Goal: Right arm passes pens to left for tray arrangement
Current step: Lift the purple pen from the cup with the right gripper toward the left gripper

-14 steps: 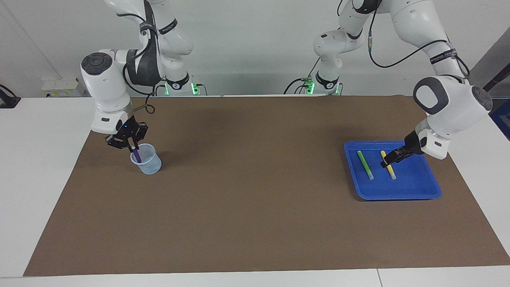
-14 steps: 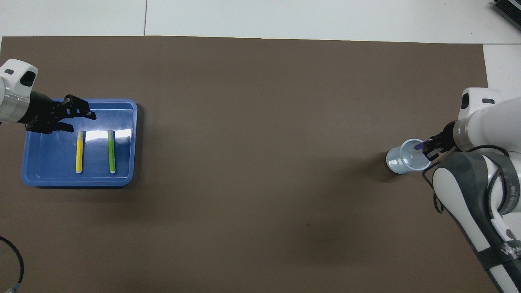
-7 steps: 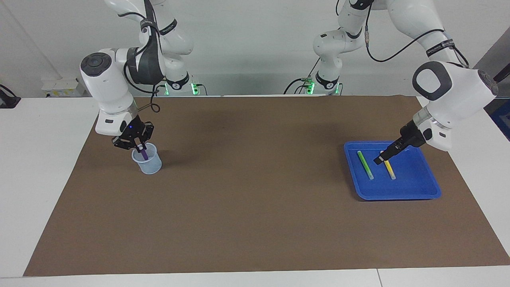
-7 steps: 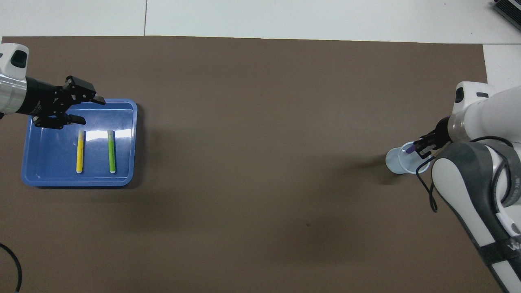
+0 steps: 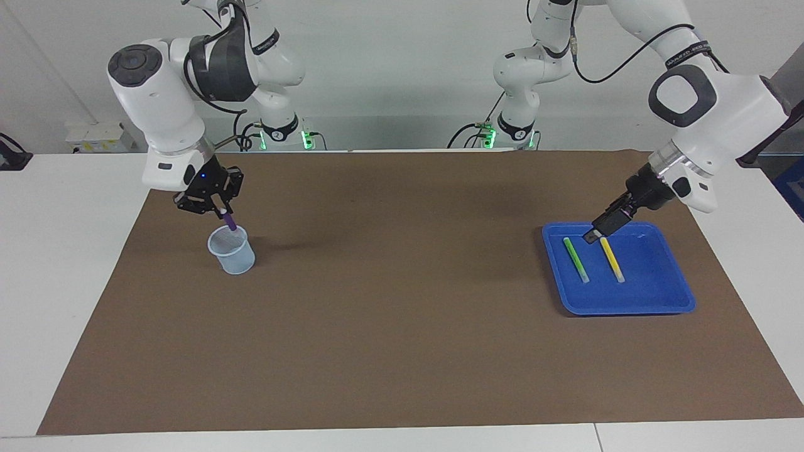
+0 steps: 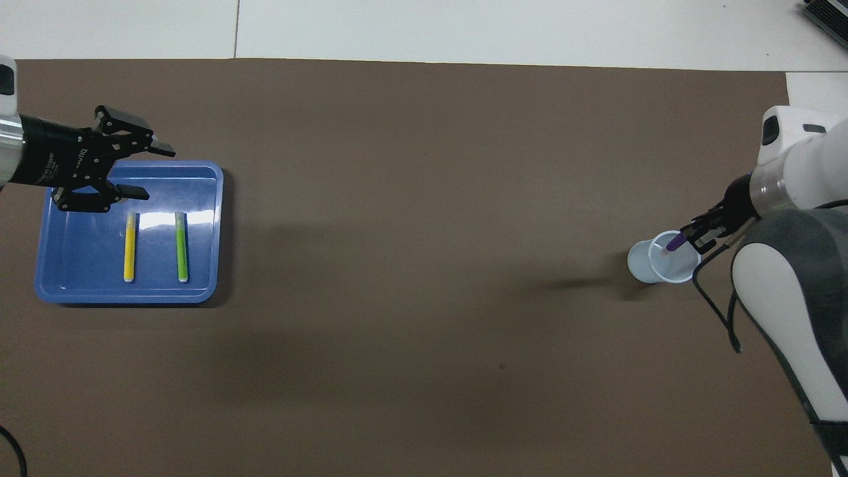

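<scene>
Over the mouth of a pale translucent cup [image 5: 232, 250], the purple pen [image 5: 229, 221] is pinched by its upper end between the closed fingers of the right gripper [image 5: 221, 212], the pen's lower tip hanging at the cup's rim. From those fingers the wrist rises steeply, and the white forearm is bent back toward its base. At the left arm's end of the table, the left gripper [image 6: 149, 172] is held with its fingers spread wide and nothing between them, raised over the edge of the blue tray [image 5: 659, 298] farther from the robots. Its wrist is slanted down from a bulky elbow joint. Within the tray the green pen [image 5: 575, 259] and the yellow pen [image 5: 612, 259] are laid side by side, apart.
</scene>
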Available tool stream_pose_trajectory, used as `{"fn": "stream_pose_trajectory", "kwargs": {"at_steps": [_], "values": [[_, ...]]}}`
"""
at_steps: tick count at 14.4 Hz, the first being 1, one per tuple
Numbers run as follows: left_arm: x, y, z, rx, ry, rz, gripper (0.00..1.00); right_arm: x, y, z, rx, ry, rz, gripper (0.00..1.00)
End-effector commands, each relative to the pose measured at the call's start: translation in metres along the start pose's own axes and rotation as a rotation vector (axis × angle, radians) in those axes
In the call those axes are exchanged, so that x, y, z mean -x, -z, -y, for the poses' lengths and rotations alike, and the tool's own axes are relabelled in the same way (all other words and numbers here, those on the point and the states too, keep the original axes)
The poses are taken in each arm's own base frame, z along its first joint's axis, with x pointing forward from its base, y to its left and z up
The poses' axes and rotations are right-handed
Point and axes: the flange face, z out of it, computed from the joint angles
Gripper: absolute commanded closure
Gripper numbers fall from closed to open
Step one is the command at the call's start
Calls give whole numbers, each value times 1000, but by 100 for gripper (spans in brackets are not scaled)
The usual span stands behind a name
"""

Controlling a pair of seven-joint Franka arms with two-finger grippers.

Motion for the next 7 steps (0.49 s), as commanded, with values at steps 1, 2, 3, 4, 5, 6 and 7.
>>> {"fn": "stream_pose_trajectory", "kwargs": {"at_steps": [1, 2, 3, 4, 5, 6, 7], "values": [[20, 19, -6, 42, 76, 23, 20, -12, 9, 17, -62, -76, -30, 100], [23, 23, -7, 58, 112, 30, 20, -15, 10, 22, -120, -147, -59, 100], [27, 26, -10, 72, 140, 35, 20, -16, 9, 25, -153, -219, -66, 100], [29, 28, -11, 88, 168, 43, 20, -19, 8, 29, -178, -276, -73, 100], [31, 29, -12, 106, 203, 59, 20, -25, 7, 38, -220, -301, -94, 100], [34, 32, -14, 134, 241, 75, 20, -31, 9, 46, -251, -337, -112, 100], [35, 33, -16, 160, 269, 97, 20, -35, 7, 54, -271, -395, -118, 100]]}}
